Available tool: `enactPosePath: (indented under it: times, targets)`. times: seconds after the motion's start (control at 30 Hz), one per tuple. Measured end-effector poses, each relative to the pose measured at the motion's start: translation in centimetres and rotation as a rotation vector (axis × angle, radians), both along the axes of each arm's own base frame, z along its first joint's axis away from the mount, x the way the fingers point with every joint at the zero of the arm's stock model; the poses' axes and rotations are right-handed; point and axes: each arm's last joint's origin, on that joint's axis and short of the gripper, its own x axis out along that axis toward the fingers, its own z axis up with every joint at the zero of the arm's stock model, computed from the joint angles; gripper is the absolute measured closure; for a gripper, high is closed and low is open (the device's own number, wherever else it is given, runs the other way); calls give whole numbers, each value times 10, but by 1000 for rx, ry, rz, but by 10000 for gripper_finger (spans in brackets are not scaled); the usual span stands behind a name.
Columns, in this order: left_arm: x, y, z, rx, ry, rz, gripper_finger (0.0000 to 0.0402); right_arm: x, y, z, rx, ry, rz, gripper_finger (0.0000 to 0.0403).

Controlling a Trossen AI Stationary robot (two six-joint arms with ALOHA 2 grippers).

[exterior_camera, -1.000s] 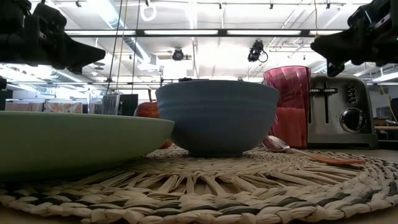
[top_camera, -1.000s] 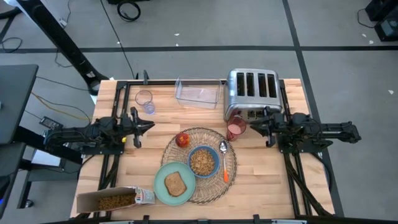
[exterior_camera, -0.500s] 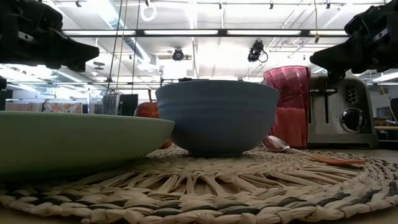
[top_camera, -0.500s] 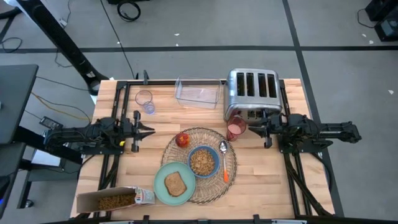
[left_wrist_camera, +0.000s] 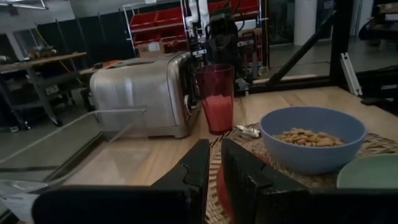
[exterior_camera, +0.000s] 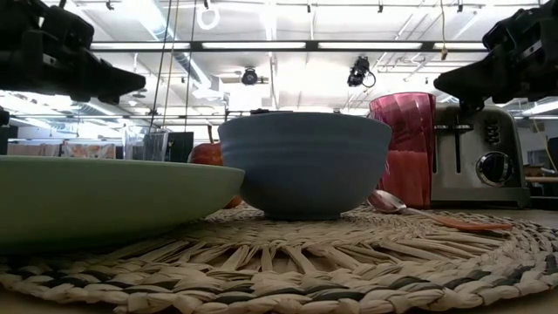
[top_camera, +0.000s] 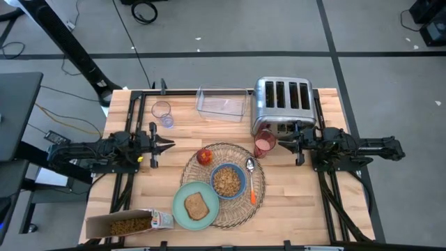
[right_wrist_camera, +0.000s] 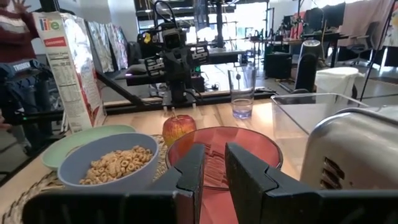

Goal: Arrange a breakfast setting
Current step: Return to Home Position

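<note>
The round wicker placemat [top_camera: 224, 183] lies at the table's middle front. On it sit the blue bowl [top_camera: 227, 181] with cereal, the pale green plate [top_camera: 195, 205] with toast, the orange-handled spoon [top_camera: 251, 183] and the orange-red fruit [top_camera: 204, 156]. The dark red cup [top_camera: 265, 145] stands upright at the mat's far right rim, before the toaster. My right gripper [top_camera: 281, 143] hovers slightly open just right of the cup and points at it; its wrist view shows the cup [right_wrist_camera: 224, 152] just ahead. My left gripper [top_camera: 171, 143] hovers slightly open left of the mat, empty.
The silver toaster [top_camera: 282, 104] stands behind the cup. A clear container [top_camera: 223, 103] and a glass [top_camera: 162, 113] stand at the far edge. The cereal box [top_camera: 129, 223] lies at the near left corner. Bare wood shows on both sides of the mat.
My right gripper has sunk a little beside the cup. My left gripper has also dipped slightly. Nothing on the table has moved.
</note>
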Motion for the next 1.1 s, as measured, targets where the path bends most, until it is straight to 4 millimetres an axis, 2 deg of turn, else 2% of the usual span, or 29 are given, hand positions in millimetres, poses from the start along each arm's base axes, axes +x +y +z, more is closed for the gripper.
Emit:
enactPosePath:
  times: [0.17, 0.57, 1.1]
  targets:
    - [1, 0, -1, 18, 15, 5, 351, 0, 0, 0, 9, -1, 2, 329]
    - [1, 0, 1, 14, -5, 15, 351, 0, 0, 0, -106, 10, -1, 329]
    - [1, 0, 1, 13, -11, 13, 351, 0, 0, 0, -106, 10, -1, 329]
